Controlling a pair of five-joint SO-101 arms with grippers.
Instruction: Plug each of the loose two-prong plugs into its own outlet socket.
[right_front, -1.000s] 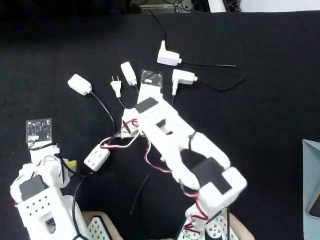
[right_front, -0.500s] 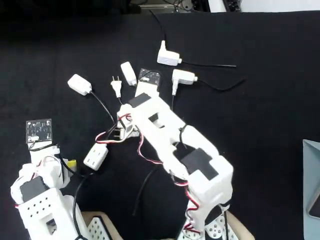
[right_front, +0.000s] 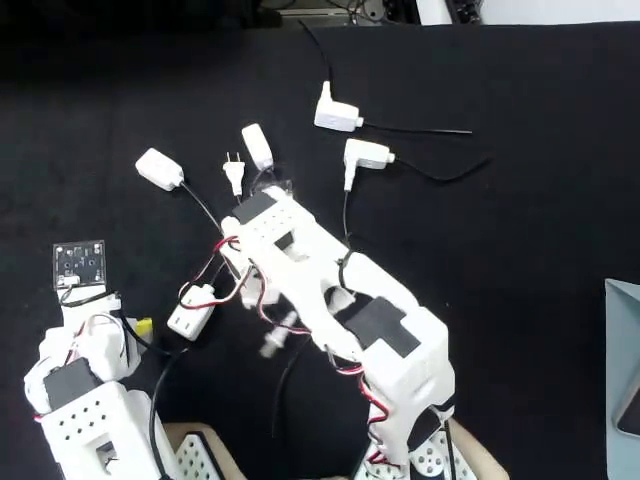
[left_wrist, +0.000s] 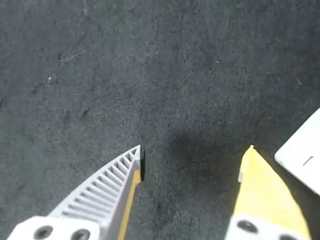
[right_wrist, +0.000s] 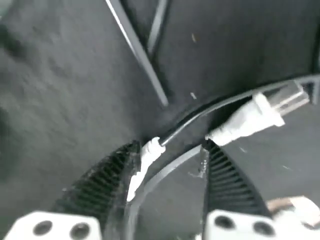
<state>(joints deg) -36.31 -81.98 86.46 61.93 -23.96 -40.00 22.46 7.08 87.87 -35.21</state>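
Counter (right_front: 540, 300), black all over, carries the lot. Right arm (right_front: 330, 290) extends across its middle toward the far cluster of cords, and left arm (right_front: 80, 400) sits folded at the near corner. Outlet (right_front: 193, 312), a white block, lies between the two arms, just beside the left end effector (left_wrist: 195, 152), which hangs wide open over bare counter with nothing in it. White adapters (right_front: 338, 115), probably further plugs for the task, lie scattered farther out, none of them plugged in. Plug (right_front: 232, 170), small and two-pronged, lies just beyond the right arm's tip, well apart from the outlet. Right end effector (right_wrist: 170, 150) is partly open. A thin cord (right_wrist: 220, 107) runs between its fingers unclamped, and what looks like another such plug lies just past one finger. The step in hand seems to be the pickup of this plug. The next move calls for shifting along the cord onto the plug's body and closing firmly with the prongs left free. The plug must then be carried to the outlet and its prongs squared to the slots.
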